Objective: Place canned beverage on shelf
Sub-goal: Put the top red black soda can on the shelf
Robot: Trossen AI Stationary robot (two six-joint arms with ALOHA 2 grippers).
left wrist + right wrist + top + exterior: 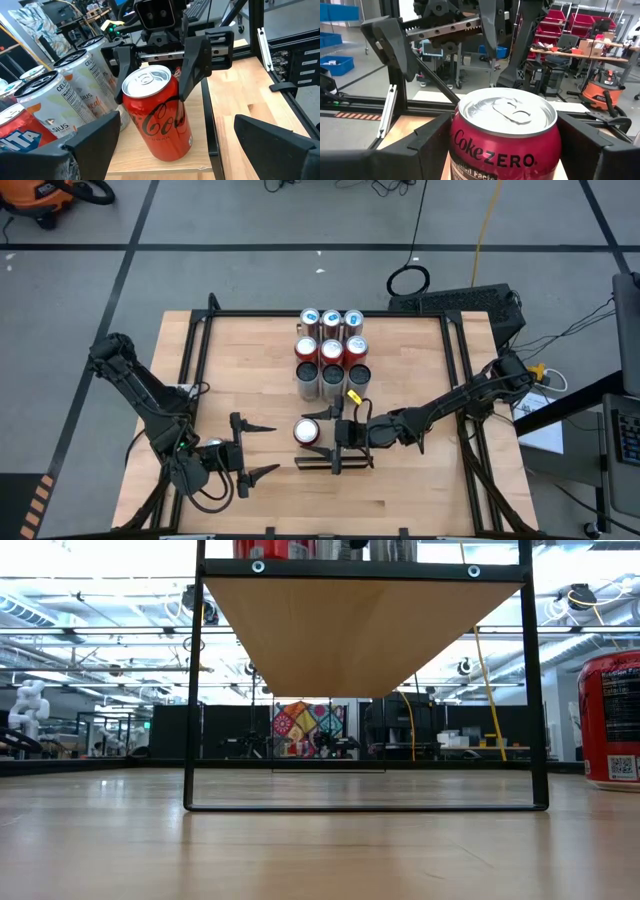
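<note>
A red cola can (160, 117) stands upright on the near end of the shelf's pale wood panel (125, 161). In the low view the shelf (360, 630) shows from below, raised on a black frame. My right gripper (312, 433) reaches in from the table's right and is shut on this can. It fills the right wrist view (505, 145). My left gripper (268, 448) hovers open on the can's left, pointing at it, and its fingers (95, 142) touch nothing. My right gripper pinches the can's upper side wall (172, 95), just under the rim, between its two fingers (197, 60), one on each side. The fingers come in level from the table's right. The can stays upright with its base on the shelf panel.
Several more cans, white (75, 85) and red, stand in rows (332, 350) on the far part of the shelf, close behind the held can. Another red can (612, 720) stands on the tabletop. Bare tabletop (420, 490) lies to either side of the shelf frame.
</note>
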